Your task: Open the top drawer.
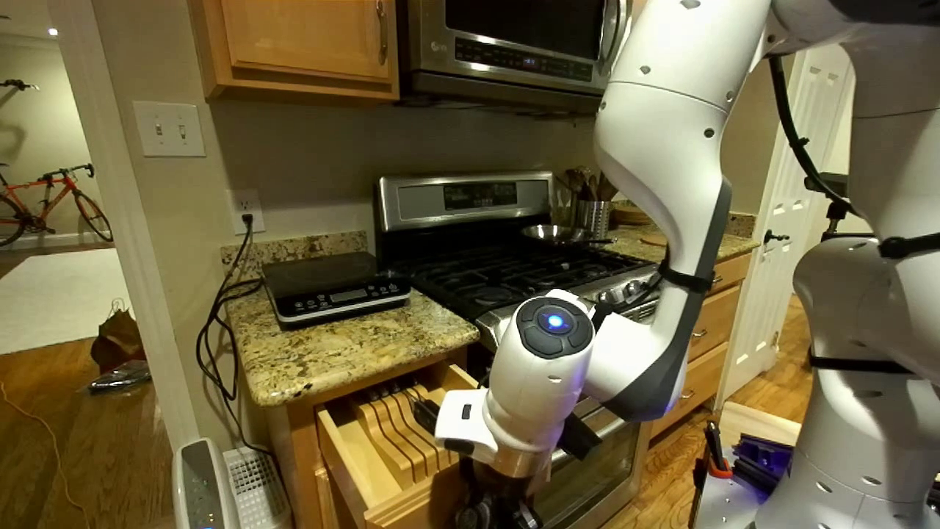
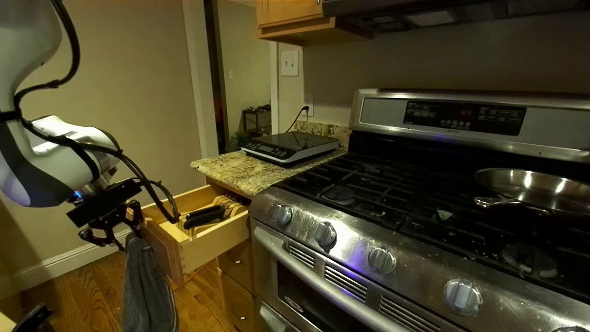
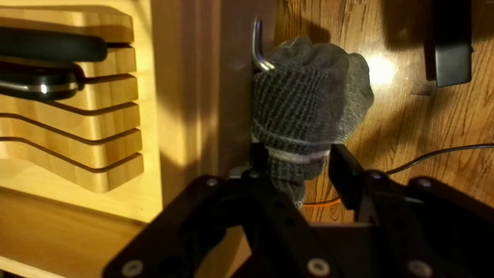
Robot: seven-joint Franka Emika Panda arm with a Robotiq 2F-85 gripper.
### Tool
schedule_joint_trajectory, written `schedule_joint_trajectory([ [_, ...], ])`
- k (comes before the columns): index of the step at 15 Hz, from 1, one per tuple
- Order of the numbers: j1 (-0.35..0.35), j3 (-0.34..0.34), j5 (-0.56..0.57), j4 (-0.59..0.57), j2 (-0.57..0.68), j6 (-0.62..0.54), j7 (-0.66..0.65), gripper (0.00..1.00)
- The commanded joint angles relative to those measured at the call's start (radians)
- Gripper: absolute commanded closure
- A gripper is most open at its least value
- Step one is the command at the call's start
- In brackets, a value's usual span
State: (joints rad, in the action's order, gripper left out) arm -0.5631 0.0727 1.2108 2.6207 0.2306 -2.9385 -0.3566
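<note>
The pulled-out top drawer (image 3: 185, 116) fills the wrist view's nine o'clock; I cannot tell whether the end effector (image 3: 299, 156) grips.

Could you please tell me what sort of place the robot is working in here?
It is a kitchen, probably in a home: it has a stove with a frying pan on it, a microwave mounted above, and an open drawer with a slotted wooden knife block inside.
</note>
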Motion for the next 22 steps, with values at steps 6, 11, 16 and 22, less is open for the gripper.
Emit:
schedule_joint_trajectory([
  [6,0.143,-0.189,-0.295,0.14,-0.153,-0.139,0.341,0.0],
  [11,0.18,-0.264,-0.496,0.143,-0.206,-0.111,0.523,0.0],
  [16,0.203,-0.253,-0.634,0.106,-0.231,-0.067,0.69,0.0],
  [22,0.229,-0.248,-0.749,0.064,-0.206,-0.04,0.834,0.0],
])
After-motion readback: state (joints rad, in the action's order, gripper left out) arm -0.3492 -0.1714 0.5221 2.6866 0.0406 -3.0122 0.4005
